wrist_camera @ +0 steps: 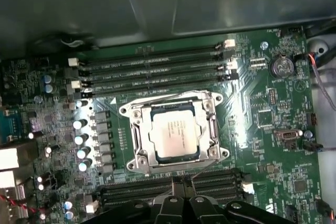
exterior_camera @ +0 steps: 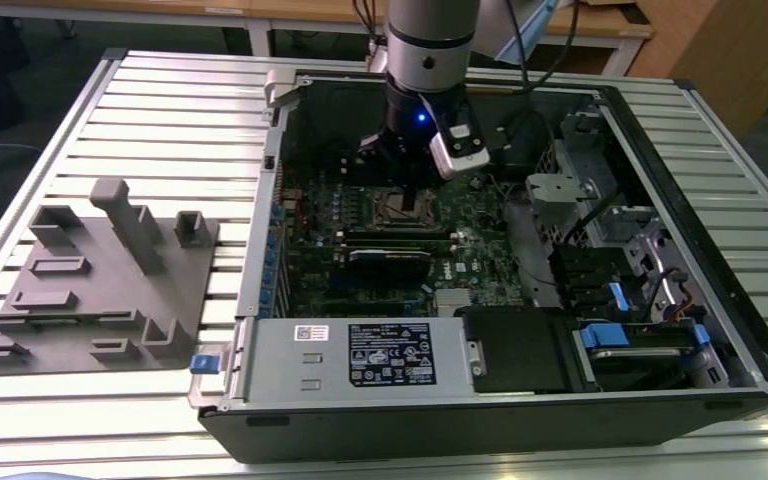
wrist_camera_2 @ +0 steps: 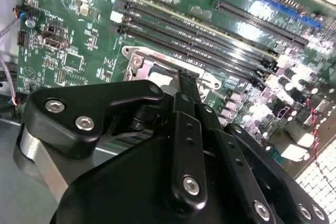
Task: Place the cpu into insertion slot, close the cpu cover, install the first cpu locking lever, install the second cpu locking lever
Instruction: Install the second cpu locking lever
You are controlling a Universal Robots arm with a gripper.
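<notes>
Gripper (wrist_camera: 182, 181) at cpu cover (wrist_camera: 137, 139) edge.

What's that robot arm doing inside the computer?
It's working on the computer's brain chip. The cpu already sits in the insertion slot on the green board, with the silvery cpu cover framing it. The gripper hangs just beside the slot's edge, close to a thin metal lever, and holds nothing that I can see.

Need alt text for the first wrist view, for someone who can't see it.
The cpu sits in the insertion slot, framed by the silvery cpu cover, on a green motherboard. Black memory slots run along two opposite sides, and the gripper pokes in beside the socket.
</notes>
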